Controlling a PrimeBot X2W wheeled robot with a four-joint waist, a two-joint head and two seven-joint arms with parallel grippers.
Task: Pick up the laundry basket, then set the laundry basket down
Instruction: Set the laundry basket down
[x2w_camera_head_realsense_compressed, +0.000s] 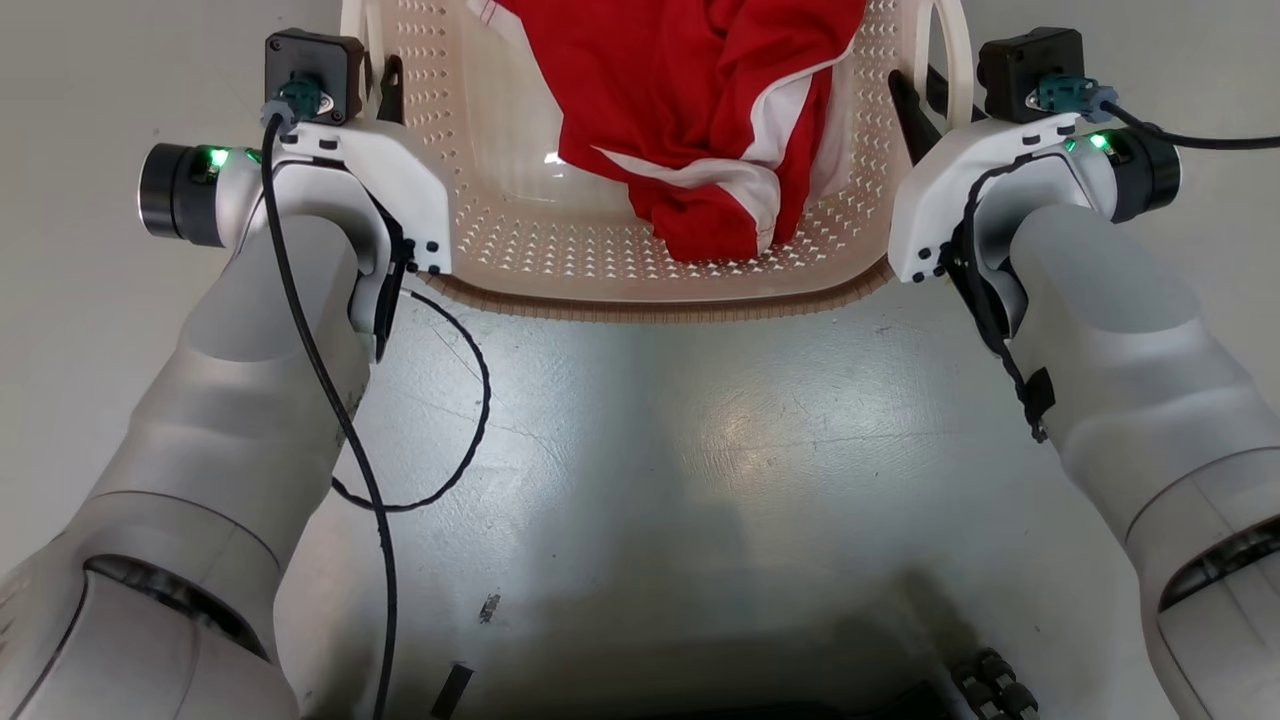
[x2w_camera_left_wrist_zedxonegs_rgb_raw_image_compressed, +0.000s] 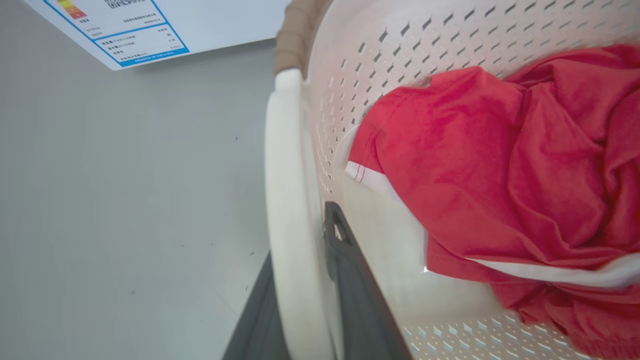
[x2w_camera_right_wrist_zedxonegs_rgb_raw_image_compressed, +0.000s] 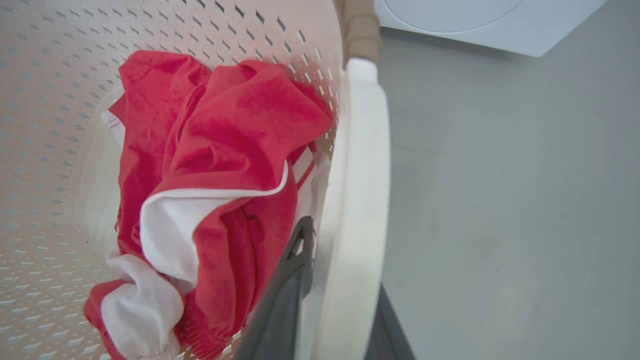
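Observation:
The cream-white perforated laundry basket (x2w_camera_head_realsense_compressed: 520, 215) with its brown woven-look rim (x2w_camera_head_realsense_compressed: 660, 306) sits at the top centre of the head view, between my two arms. It holds a red and white garment (x2w_camera_head_realsense_compressed: 700, 110). My left gripper (x2w_camera_head_realsense_compressed: 385, 85) is shut on the basket's left loop handle (x2w_camera_left_wrist_zedxonegs_rgb_raw_image_compressed: 285, 200), one dark finger inside the loop and one outside. My right gripper (x2w_camera_head_realsense_compressed: 915, 100) is shut on the right loop handle (x2w_camera_right_wrist_zedxonegs_rgb_raw_image_compressed: 357, 200) the same way. I cannot tell whether the basket's base touches the floor.
Grey floor (x2w_camera_head_realsense_compressed: 700, 430) spreads below the basket and to both sides. A white washing machine panel with a blue-edged label (x2w_camera_left_wrist_zedxonegs_rgb_raw_image_compressed: 150, 25) stands beyond the basket, its front (x2w_camera_right_wrist_zedxonegs_rgb_raw_image_compressed: 475, 20) seen past the right handle. A black cable (x2w_camera_head_realsense_compressed: 470, 400) loops off my left forearm.

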